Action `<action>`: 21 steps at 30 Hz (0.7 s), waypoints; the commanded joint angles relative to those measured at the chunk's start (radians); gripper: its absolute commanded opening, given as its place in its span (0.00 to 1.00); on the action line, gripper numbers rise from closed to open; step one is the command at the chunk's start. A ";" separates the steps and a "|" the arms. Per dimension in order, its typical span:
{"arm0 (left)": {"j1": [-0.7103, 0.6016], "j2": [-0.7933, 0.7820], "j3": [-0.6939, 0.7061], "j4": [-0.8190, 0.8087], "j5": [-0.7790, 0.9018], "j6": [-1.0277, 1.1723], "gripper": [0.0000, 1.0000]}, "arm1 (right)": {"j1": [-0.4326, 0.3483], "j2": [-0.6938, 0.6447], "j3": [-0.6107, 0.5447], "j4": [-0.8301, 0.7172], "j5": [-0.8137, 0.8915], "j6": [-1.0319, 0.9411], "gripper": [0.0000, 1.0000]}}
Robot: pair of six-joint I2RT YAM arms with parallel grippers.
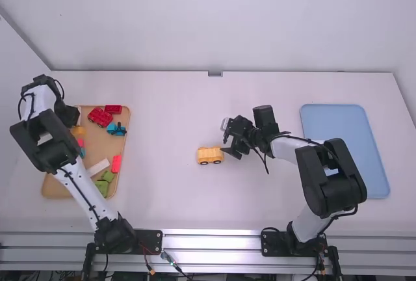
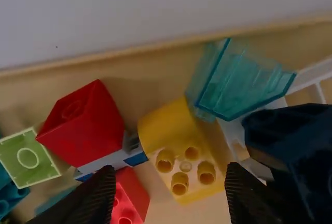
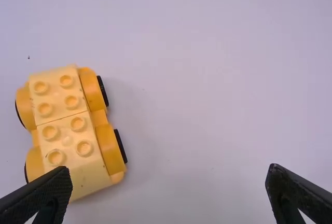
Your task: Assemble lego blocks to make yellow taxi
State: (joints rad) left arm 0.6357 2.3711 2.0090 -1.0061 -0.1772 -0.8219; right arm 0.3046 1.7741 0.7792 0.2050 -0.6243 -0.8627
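White table point(image 1: 162, 125); left pincer point(image 1: 70, 116), right pincer point(image 1: 227, 139) wide; right wrist view: yellow car point(image 3: 70, 169), studs point(image 3: 84, 148).

room beyond yellow car point(image 1: 210, 155), crowded tan tray point(image 1: 97, 147)

The toy car point(image 3: 108, 143) wears pale yellow studded blocks point(image 3: 66, 140) over a deeper, orange-leaning yellow chassis, with black tyres point(image 3: 120, 146). The tray on the right point(image 1: 344, 151) is powder blue; the tray on the left point(image 1: 54, 188) is tan (rather like plain wood). In the left wrist view, a curved block point(image 2: 165, 125) is warm yellow, a chunky block point(image 2: 85, 128) deep red, a square block point(image 2: 28, 157) light green, and a see-through piece point(image 2: 244, 79) teal. The table point(image 1: 260, 89) is white.
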 commanded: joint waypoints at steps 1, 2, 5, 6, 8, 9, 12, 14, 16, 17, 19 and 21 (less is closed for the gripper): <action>-0.004 -0.005 -0.002 -0.002 0.012 -0.050 0.55 | 0.003 -0.024 0.007 -0.005 -0.002 0.003 0.99; -0.007 -0.005 -0.002 -0.006 0.012 -0.059 0.54 | 0.003 -0.024 0.007 -0.005 -0.003 0.003 0.99; -0.007 -0.005 -0.002 -0.007 0.013 -0.101 0.53 | 0.003 -0.024 0.007 -0.005 -0.003 0.002 0.99; -0.007 -0.005 -0.002 -0.007 0.014 -0.105 0.54 | 0.003 -0.024 0.007 -0.005 -0.003 0.003 0.99; -0.006 -0.005 -0.002 -0.002 0.037 -0.117 0.55 | 0.003 -0.024 0.007 -0.007 -0.003 0.003 0.99; -0.008 -0.005 -0.002 0.007 0.064 -0.117 0.53 | 0.003 -0.024 0.007 -0.009 -0.003 0.003 0.99; -0.006 -0.005 -0.002 0.019 0.087 -0.117 0.53 | 0.003 -0.024 0.007 -0.012 -0.003 0.003 0.99; -0.009 -0.005 -0.003 0.021 0.090 -0.128 0.53 | 0.003 -0.024 0.007 -0.013 -0.003 0.003 0.99; -0.009 -0.005 -0.017 0.024 0.084 -0.165 0.53 | 0.003 -0.024 0.007 -0.020 -0.003 0.002 0.99; -0.009 -0.005 -0.026 0.028 0.083 -0.176 0.53 | 0.003 -0.024 0.007 -0.024 -0.003 0.003 0.99; -0.009 -0.005 -0.050 0.050 0.089 -0.183 0.53 | 0.003 -0.024 0.007 -0.031 -0.003 0.002 0.99; -0.007 -0.005 -0.087 0.096 0.098 -0.183 0.53 | 0.003 -0.024 0.007 -0.034 -0.002 0.002 0.99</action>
State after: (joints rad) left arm 0.6350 2.3711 1.9602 -0.9535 -0.1253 -0.9840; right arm 0.3046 1.7741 0.7792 0.1761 -0.6212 -0.8658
